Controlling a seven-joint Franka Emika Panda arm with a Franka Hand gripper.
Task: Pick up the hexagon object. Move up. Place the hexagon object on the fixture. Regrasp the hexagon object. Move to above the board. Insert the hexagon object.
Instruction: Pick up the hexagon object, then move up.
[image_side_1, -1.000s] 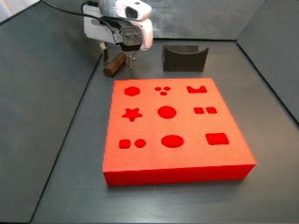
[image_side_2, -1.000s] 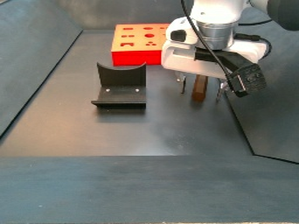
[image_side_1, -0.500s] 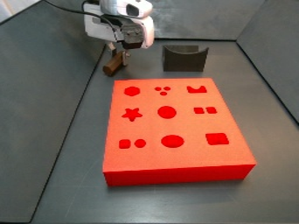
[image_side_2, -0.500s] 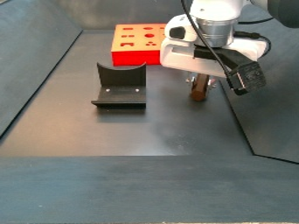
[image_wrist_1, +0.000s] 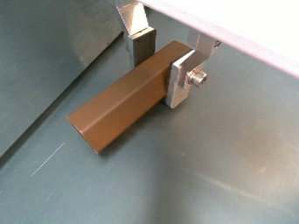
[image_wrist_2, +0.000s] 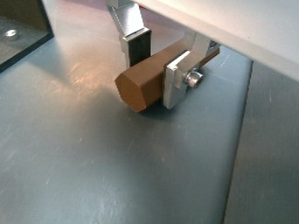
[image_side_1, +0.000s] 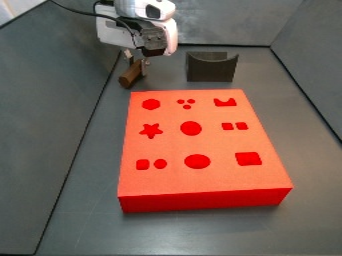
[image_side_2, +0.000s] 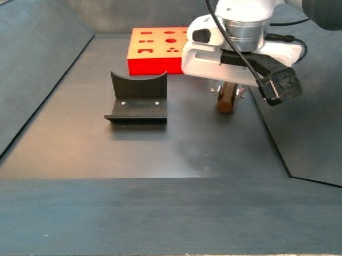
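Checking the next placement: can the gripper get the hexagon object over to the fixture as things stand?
Probably yes. The gripper has the hexagon object between its fingers, and bare floor lies between it and the fixture; the board sits behind.

- Lighting: even, bright, from overhead; soft sheen on the grey floor (image_wrist_2: 82, 166) in both wrist views.
- Shadows: faint, short, beneath the gripper (image_wrist_1: 162, 59) and board (image_side_1: 195, 146).
- Focus: side views sharp; wrist views slightly soft toward 12 o'clock.

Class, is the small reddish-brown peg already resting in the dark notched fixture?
No. The reddish-brown peg sits between the gripper fingers, apart from the dark fixture.
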